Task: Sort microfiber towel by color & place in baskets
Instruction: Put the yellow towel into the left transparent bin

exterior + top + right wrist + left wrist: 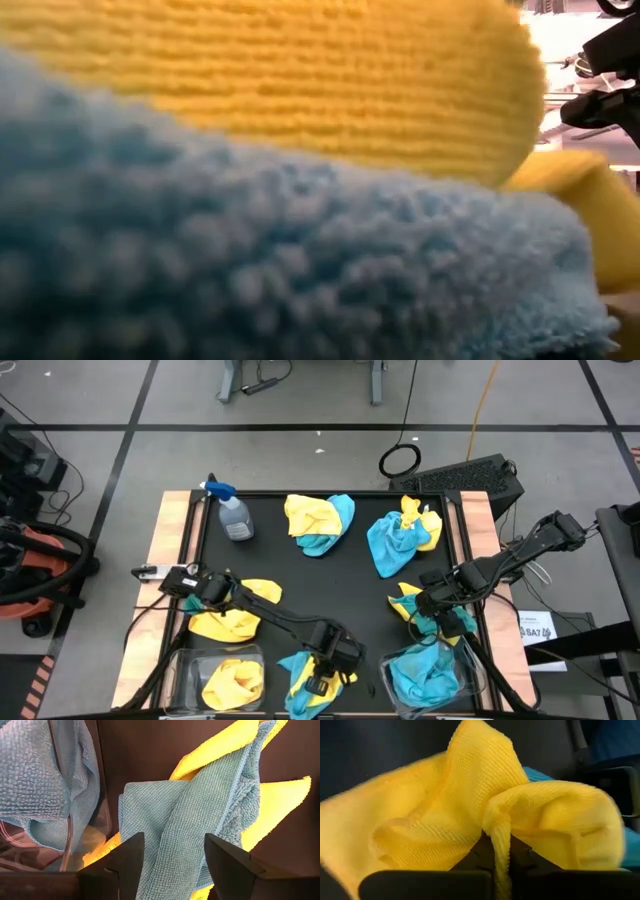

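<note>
Bare black table [330, 585] lies at the centre; towels crowd its near edge. There the left gripper [322, 682] is pinched shut on a ribbed yellow towel [470, 815] atop a blue one, between the two baskets. Near the right edge, the right gripper [172, 865] hovers, fingers apart, over a crumpled blue towel [195, 820].

A robotics lab is showing here: black counter [330, 575] standing on taped grey floor [300, 455], cables [400, 458] trailing, vacuum cleaner [35, 575] sitting alongside.
</note>
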